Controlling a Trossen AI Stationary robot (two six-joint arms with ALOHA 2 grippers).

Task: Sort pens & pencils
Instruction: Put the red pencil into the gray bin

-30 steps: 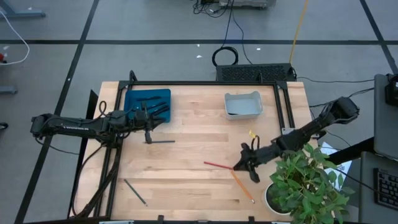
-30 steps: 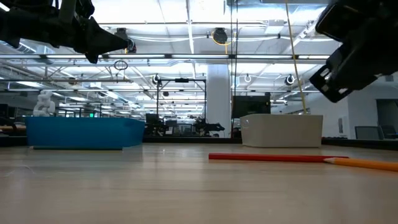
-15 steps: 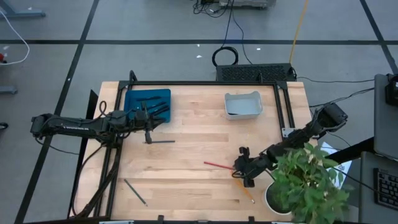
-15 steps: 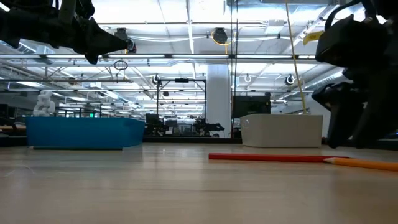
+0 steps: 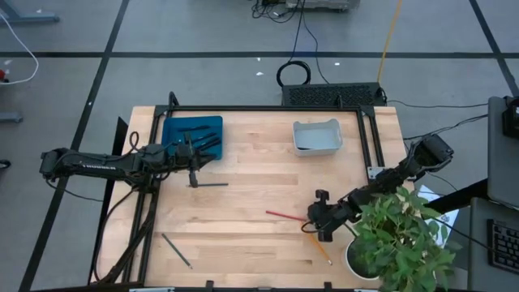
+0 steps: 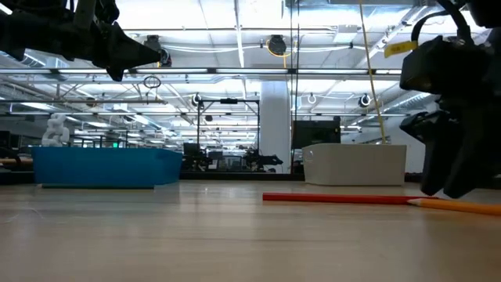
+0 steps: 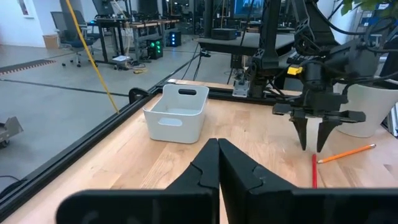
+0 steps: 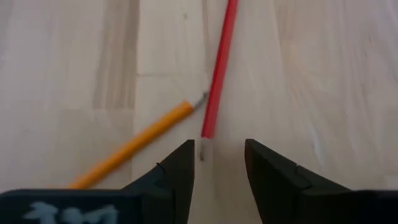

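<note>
Your right gripper (image 5: 312,222) sits low over the pencil ends, jaws apart.

On the table (image 5: 259,146), the blue tray (image 5: 193,135) holds pens (image 5: 197,139); your left gripper (image 5: 195,175) waits beside it, jaws together. Red pencil (image 8: 219,70) and orange pencil (image 8: 134,146) lie untouched, tips nearly meeting.

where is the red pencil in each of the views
High view: the red pencil lies on the table just left of the right gripper.
Low view: it lies flat across the right of the table, its right end at the orange pencil.
Left wrist view: only a short red piece shows, below the far gripper.
Right wrist view: it runs away from between the open fingers.
Shared landmark: the orange pencil whose tip meets the red one's end.
</note>
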